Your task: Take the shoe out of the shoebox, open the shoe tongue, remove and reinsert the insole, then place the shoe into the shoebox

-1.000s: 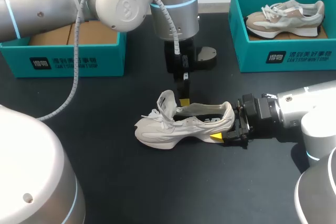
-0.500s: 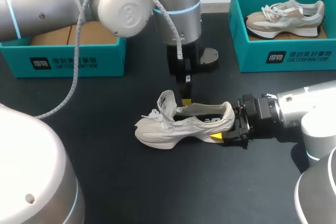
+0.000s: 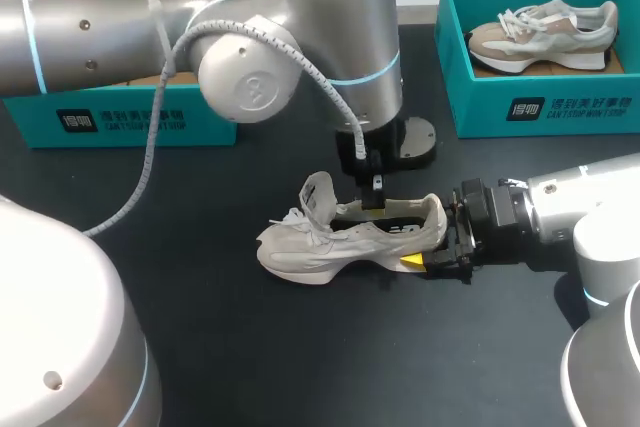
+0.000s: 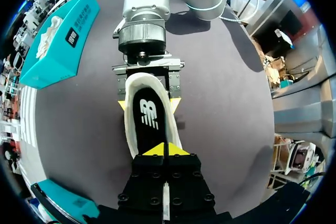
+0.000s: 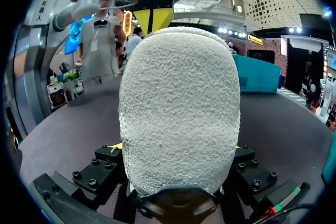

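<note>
A white sneaker point(image 3: 330, 237) stands on its sole mid-table, tongue pulled up at its toe end. My right gripper point(image 3: 432, 239) is shut on the heel, one finger on each side; in the right wrist view the fuzzy heel point(image 5: 178, 114) fills the space between its fingers. My left gripper point(image 3: 373, 197) hangs over the shoe's opening, fingers shut with nothing between them. In the left wrist view its joined yellow tips point(image 4: 164, 149) sit just above the black insole point(image 4: 148, 115) inside the shoe. The teal shoebox point(image 3: 120, 117) stands at the back left.
A second teal box point(image 3: 540, 112) at the back right holds a beige sneaker point(image 3: 545, 32). The left arm's elbow and forearm span the back of the table above the left box. Dark bare tabletop lies in front of the shoe.
My left arm has swung right and its gripper has moved from the shoe's far side to over the shoe's opening. The right gripper and the shoe have stayed put.
</note>
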`<action>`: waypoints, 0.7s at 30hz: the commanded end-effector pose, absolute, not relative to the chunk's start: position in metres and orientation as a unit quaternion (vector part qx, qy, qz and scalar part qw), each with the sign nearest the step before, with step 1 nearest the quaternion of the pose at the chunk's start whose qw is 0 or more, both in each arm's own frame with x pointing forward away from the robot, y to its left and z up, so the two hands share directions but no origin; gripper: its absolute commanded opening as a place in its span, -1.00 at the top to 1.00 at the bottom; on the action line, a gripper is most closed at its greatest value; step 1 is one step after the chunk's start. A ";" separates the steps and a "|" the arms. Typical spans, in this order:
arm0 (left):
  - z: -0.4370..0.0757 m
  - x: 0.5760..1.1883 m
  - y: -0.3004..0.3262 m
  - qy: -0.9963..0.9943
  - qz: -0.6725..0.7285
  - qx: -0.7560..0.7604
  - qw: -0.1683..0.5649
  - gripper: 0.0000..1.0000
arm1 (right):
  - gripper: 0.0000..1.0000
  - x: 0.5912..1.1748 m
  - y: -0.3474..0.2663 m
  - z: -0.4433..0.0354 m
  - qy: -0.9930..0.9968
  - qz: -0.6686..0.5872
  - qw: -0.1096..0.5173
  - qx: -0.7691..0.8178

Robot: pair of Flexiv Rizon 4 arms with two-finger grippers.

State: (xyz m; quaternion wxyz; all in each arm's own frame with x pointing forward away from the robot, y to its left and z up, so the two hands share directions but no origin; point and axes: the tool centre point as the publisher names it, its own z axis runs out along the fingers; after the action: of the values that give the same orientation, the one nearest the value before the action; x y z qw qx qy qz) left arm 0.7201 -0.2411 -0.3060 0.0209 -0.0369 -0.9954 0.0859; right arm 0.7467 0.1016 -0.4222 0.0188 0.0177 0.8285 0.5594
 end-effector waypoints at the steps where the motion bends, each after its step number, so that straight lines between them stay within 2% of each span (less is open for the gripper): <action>1: -0.318 0.731 -0.251 -0.994 0.092 -0.043 0.044 1.00 | 1.00 0.748 0.104 -0.431 0.829 0.559 0.020 0.018; 21: -0.371 0.721 -0.255 -0.990 0.090 -0.084 0.065 1.00 | 1.00 0.748 0.104 -0.431 0.829 0.559 0.020 0.018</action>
State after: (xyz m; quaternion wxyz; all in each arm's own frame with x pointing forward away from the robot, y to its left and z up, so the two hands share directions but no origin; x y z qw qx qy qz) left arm 0.7239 -0.2566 -0.3650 0.0675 -0.0832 -0.9905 0.0865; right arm 0.7467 0.1017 -0.4221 0.0187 0.0177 0.8285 0.5594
